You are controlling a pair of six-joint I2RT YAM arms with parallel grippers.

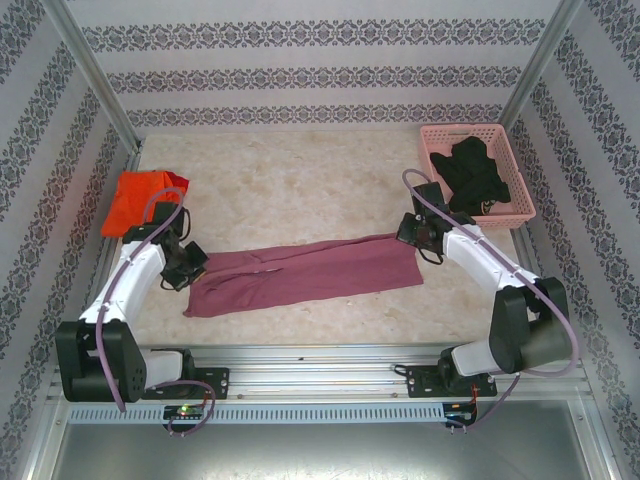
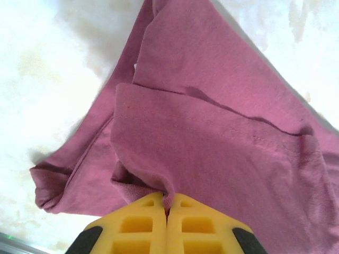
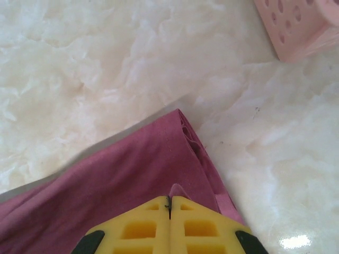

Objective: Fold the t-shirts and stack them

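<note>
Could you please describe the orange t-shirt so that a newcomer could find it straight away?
On the pale table, look to the left edge, beyond the left arm. The orange t-shirt lies there in a crumpled heap. It alone is bright orange; the maroon t-shirt stretches long across the middle.

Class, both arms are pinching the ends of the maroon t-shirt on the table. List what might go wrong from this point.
1. The left fingers grip only a small bunch at the edge of the maroon t-shirt, so it may slip free when lifted.
2. Its layers lie loose and uneven at that end, so they may fall open.
3. The right fingers work near the pink basket, which a swing might knock.
</note>
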